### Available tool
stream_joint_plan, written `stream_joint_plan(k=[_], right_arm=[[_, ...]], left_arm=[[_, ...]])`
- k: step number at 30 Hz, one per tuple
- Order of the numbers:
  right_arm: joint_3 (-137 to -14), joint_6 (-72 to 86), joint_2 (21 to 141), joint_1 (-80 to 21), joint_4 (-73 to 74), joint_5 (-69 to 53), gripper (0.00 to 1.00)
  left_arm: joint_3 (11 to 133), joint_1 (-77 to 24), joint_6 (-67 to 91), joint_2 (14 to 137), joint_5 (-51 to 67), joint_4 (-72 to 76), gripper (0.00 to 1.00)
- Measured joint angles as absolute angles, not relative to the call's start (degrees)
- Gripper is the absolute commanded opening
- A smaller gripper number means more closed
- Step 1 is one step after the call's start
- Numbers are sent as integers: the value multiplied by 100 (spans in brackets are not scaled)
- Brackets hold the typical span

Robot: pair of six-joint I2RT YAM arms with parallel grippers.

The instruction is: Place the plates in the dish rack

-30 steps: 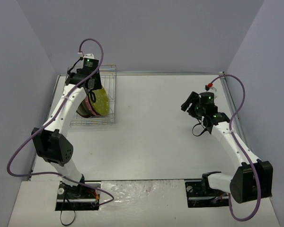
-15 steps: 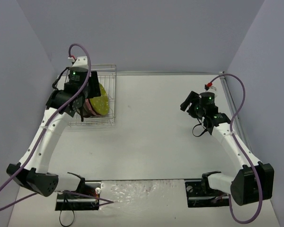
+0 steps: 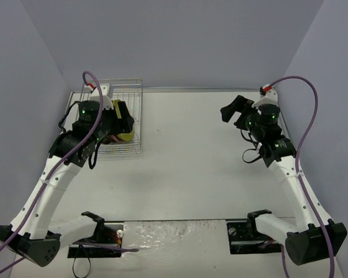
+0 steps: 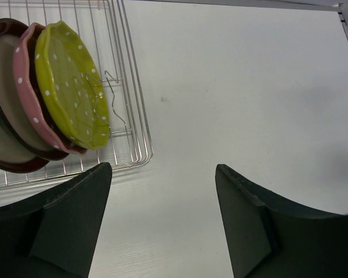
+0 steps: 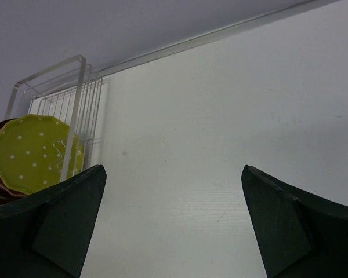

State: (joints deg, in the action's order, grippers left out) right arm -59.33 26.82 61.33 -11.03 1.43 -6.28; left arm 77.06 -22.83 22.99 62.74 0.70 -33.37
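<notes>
The dish rack [image 3: 134,92] sits at the table's far left. In the left wrist view, the yellow-green plate [image 4: 72,87], the pink plate [image 4: 24,81] and a dark-rimmed beige plate [image 4: 1,75] stand on edge in the rack [image 4: 133,133], close together. A second dark rim [image 4: 14,165] shows below them. My left gripper [image 3: 120,113] hovers over the rack's right side, open and empty [image 4: 162,168]. My right gripper [image 3: 232,110] is open and empty [image 5: 173,168], high over the table's right side. It faces the rack [image 5: 76,87] and the yellow-green plate [image 5: 29,153].
A raised lip [image 3: 209,90] runs along the table's far edge, with grey walls behind and at both sides. The left arm hides most of the plates in the top view. The arm bases [image 3: 249,231] are at the near edge.
My left gripper has drawn back from the yellow-green plate, which stays standing in the rack. The left arm has swung out to the left. My right gripper has risen and moved toward the far edge.
</notes>
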Motion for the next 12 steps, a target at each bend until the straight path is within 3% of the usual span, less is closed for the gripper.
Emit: stream_joint_plan(k=[6, 12], right_arm=[[-6158, 2550, 6139, -1103, 91, -639, 100], [-6163, 2515, 6141, -1103, 106, -639, 100]], left_arm=[[7706, -2287, 2322, 6286, 276, -3194, 97], [7706, -2293, 2322, 6292, 356, -3102, 97]])
